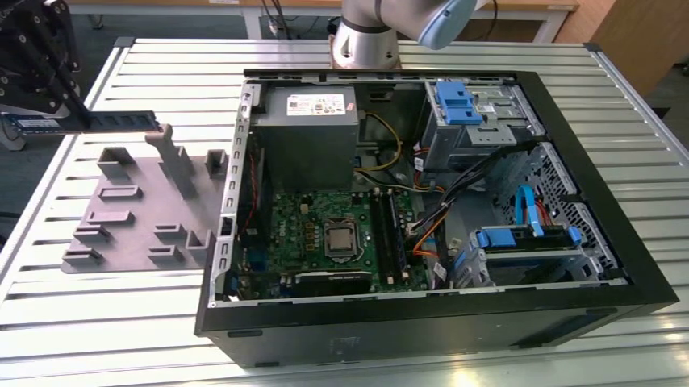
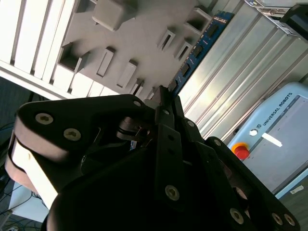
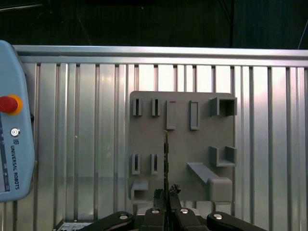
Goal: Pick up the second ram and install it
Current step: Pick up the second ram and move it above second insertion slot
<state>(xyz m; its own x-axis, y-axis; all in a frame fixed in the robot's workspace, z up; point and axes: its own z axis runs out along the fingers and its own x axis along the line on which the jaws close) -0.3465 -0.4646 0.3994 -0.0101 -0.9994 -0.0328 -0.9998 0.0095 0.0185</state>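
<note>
Exterior view: the ram (image 1: 124, 121) hangs level above the holder (image 1: 140, 210), pinched near its middle in the closed gripper (image 1: 73, 119). Pick-up looks done, install not yet. Seating it calls for squaring the stick to a free slot on the motherboard (image 1: 323, 234), beside the holder.

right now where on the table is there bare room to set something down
Bare slatted table lies between the grey holder and the table's near edge, at the exterior view's left of the case; another strip runs behind the holder toward the arm base. Crowded: inside the case, and over the holder, where the claw holds the second ram.
</note>
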